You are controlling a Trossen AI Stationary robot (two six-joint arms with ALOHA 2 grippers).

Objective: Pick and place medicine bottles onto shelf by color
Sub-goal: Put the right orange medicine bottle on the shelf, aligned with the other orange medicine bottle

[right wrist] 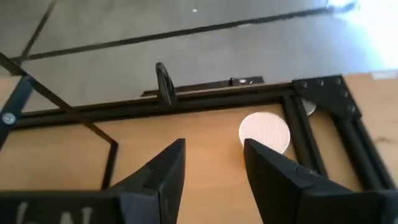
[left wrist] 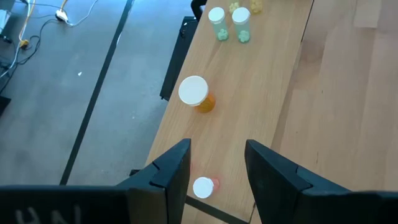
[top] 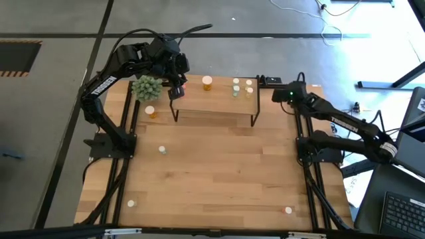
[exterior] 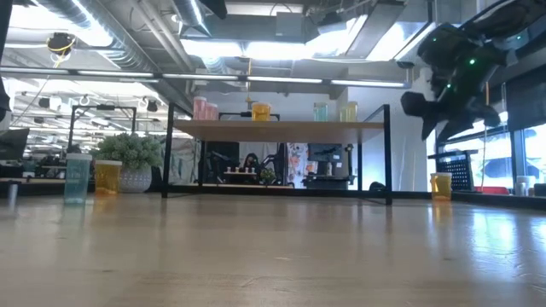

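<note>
We see the left gripper above the low light-wood shelf, fingers apart and empty — a small pink-red white-capped bottle stands below them. The right gripper hovers off the shelf's right end, likewise apart, above a white-capped bottle on the wooden tabletop.

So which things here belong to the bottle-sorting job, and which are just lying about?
Job:
- shelf
- orange bottle on it
- green bottles on it
- loose bottles on the table
- left gripper, open over the shelf

Lying about:
- potted plant
- laptop
</note>
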